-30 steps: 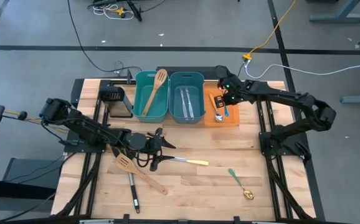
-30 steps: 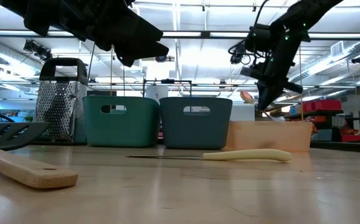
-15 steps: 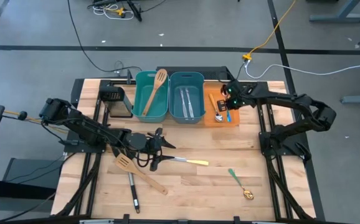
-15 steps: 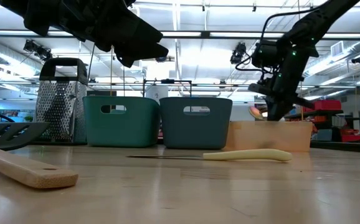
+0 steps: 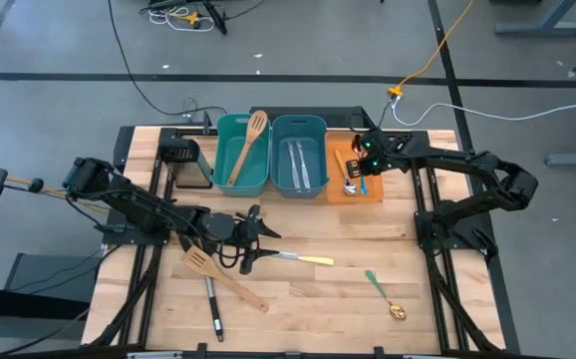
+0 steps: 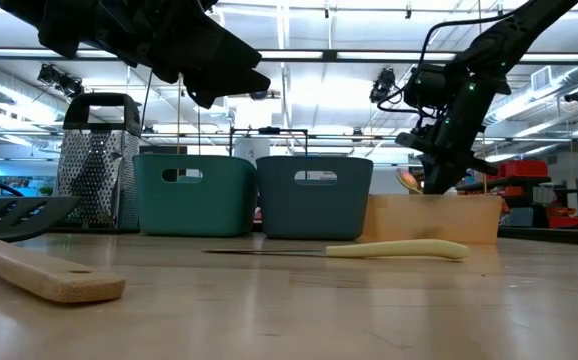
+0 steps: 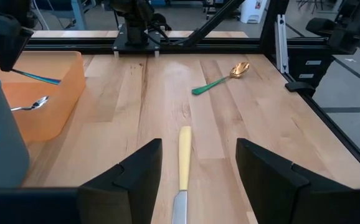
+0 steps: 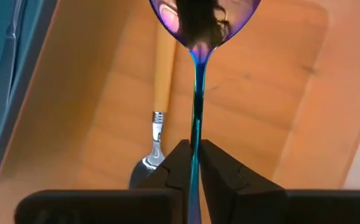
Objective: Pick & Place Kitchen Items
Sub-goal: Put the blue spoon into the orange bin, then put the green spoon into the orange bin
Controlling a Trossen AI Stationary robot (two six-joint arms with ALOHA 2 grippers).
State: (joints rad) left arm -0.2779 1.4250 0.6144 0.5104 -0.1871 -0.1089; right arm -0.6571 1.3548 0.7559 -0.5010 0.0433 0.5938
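My right gripper [image 5: 366, 162] hangs over the orange bin [image 5: 373, 191], shut on a spoon with a blue handle [image 8: 196, 93]. The spoon's shiny bowl [image 6: 406, 178] shows just above the bin's wall. A silver spoon with an orange handle [image 8: 158, 106] lies in the bin. My left gripper [image 7: 192, 180] is open above the yellow-handled knife [image 7: 184, 158], which lies flat on the table; one finger stands on either side of it without touching. A green-handled spoon [image 5: 383, 294], a wooden spatula [image 5: 223, 277] and a black turner [image 5: 211, 304] lie on the table. My right gripper pinches the spoon's thin blue handle [image 8: 195, 149] between its two fingers. The spoon lies crosswise to the fingers, with its bowl [image 8: 202, 18] out to one side. The spoon is lifted clear above the orange bin's floor.
Two teal bins stand at the far side: one [image 5: 230, 178] holds a wooden spatula [image 5: 250, 140], the other [image 5: 299, 186] holds silver knives. A metal box [image 5: 183, 160] grater stands left of them. Bare wood lies between the knife and the bins.
My right gripper has gone down toward the orange bin with the blue-handled spoon, and the spoon's bowl has sunk to the bin's rim. It has kept its hold.
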